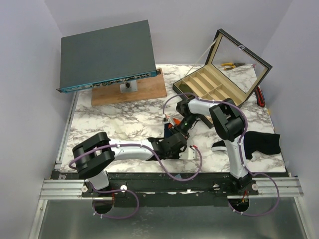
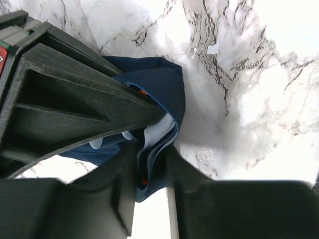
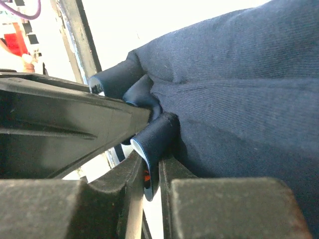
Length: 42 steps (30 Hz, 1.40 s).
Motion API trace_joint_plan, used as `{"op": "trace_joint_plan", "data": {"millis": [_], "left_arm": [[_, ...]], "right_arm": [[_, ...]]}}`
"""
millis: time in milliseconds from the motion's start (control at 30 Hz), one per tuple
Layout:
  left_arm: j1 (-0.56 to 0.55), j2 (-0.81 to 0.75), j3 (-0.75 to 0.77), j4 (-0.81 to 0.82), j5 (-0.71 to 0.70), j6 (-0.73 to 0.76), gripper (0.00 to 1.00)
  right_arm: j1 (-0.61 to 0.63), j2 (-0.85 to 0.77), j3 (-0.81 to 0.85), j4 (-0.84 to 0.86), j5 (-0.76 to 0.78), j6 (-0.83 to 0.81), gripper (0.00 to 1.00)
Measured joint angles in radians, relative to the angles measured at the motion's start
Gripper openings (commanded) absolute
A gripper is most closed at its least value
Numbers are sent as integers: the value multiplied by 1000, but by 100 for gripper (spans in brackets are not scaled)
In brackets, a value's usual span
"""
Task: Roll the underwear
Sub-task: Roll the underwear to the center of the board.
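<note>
The navy-blue underwear (image 1: 172, 135) with orange trim lies bunched on the marble table near the front middle, mostly hidden by both grippers. My left gripper (image 1: 174, 144) reaches in from the left and is shut on a folded edge of the underwear (image 2: 159, 99); the fabric is pinched between the fingers (image 2: 194, 199). My right gripper (image 1: 178, 130) comes down from the back and is shut on another fold of the underwear (image 3: 234, 84), with a rolled edge between the fingers (image 3: 119, 199). The two grippers are close together over the garment.
A black cloth with a white edge (image 1: 259, 142) lies at the right front. An open compartment box (image 1: 214, 84) with a clear lid stands at the back right. A dark flat device (image 1: 107, 52) rests on a wooden board (image 1: 129, 89) at the back left.
</note>
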Motion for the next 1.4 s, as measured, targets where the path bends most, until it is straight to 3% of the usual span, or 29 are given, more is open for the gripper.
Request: {"op": "trace_joint_plan", "data": {"millis": [67,267,467,1067,1400], "left_arm": [[3,0,9,-17,9,-8,0],[40,1,55,-94,91,-41,0],[112,22,125,-192,210,-78,0],[250,60,203,-338,460,-145,0],[343,105,252,-394,575,-187,0]], "right_arm": [[0,0,3,0,0,3,25],[0,-9,4,-3,-1,40,48],[0,-56,9,5,37,75,59],[-82,-151,11,24,107,105,68],[-166,-267,-116,127,115,132,68]]}}
